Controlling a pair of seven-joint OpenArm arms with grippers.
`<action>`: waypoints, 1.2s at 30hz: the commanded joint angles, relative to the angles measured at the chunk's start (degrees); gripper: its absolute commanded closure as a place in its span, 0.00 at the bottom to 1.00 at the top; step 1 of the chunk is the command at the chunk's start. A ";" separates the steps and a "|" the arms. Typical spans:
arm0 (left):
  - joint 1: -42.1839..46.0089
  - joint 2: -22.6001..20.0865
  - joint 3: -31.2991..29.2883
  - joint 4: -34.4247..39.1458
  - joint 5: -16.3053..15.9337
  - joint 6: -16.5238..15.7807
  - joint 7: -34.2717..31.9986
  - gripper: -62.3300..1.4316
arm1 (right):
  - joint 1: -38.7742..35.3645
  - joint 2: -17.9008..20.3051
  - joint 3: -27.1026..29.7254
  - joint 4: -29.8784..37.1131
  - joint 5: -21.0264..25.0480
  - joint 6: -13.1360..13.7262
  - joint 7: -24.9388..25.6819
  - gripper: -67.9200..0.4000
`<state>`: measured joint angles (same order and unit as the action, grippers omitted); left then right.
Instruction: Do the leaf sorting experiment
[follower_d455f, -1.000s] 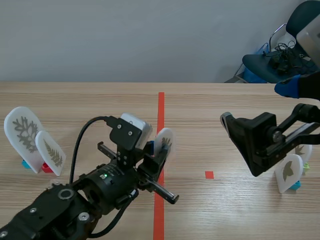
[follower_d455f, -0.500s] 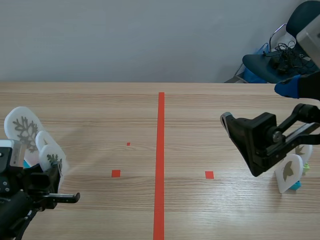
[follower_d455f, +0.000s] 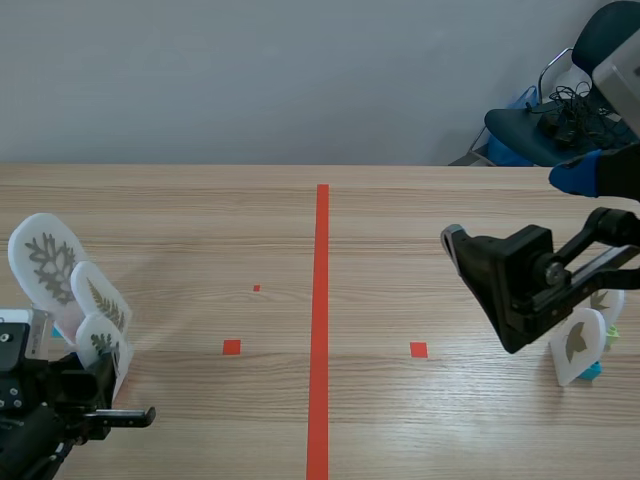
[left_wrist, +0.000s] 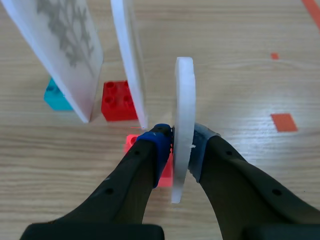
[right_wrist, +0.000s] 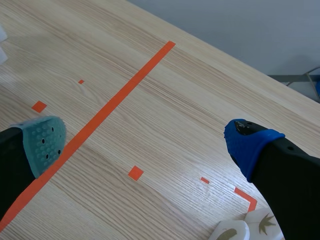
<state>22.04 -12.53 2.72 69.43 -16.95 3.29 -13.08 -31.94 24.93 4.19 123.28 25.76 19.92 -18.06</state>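
Note:
A small white leaf card (left_wrist: 184, 100), seen edge-on, is pinched between the pads of my left gripper (left_wrist: 175, 142), which is shut on it. A red base (left_wrist: 131, 145) shows under the card, just above the table. In the scene view this card (follower_d455f: 100, 343) hangs at the table's near left, in front of a fern card (follower_d455f: 100, 298) and a large branching-leaf card (follower_d455f: 45, 262). My left gripper (follower_d455f: 100, 368) is below it. My right gripper (follower_d455f: 490, 285) hovers open at the right, holding nothing, beside a leaf card (follower_d455f: 580, 345).
The fern card stands on a red brick (left_wrist: 119, 100) and the large card on a cyan brick (left_wrist: 56, 96), both just ahead of the left gripper. A second small card (follower_d455f: 607, 300) stands at the right. The orange centre line (follower_d455f: 320, 300) divides the table (follower_d455f: 400, 220).
The left arm carried the small card from the centre line to the left side and then brought it lower and nearer, in front of the fern card. The right arm has kept still.

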 joint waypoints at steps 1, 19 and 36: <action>-0.94 0.13 0.13 -0.17 0.61 0.02 -2.27 0.82 | 0.52 0.15 0.37 0.09 0.39 -0.39 0.81 0.00; 0.37 -1.27 -2.43 4.24 5.68 6.64 -2.10 0.17 | 0.52 0.15 0.37 0.09 0.39 -0.39 0.79 0.00; 16.68 -6.54 -3.67 46.18 0.42 -8.24 11.41 0.00 | 0.50 0.15 2.82 0.17 0.44 -1.05 0.76 0.00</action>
<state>39.20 -19.35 -1.56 118.61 -16.16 -4.86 -1.63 -31.97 24.91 5.98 123.26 25.78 18.92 -18.06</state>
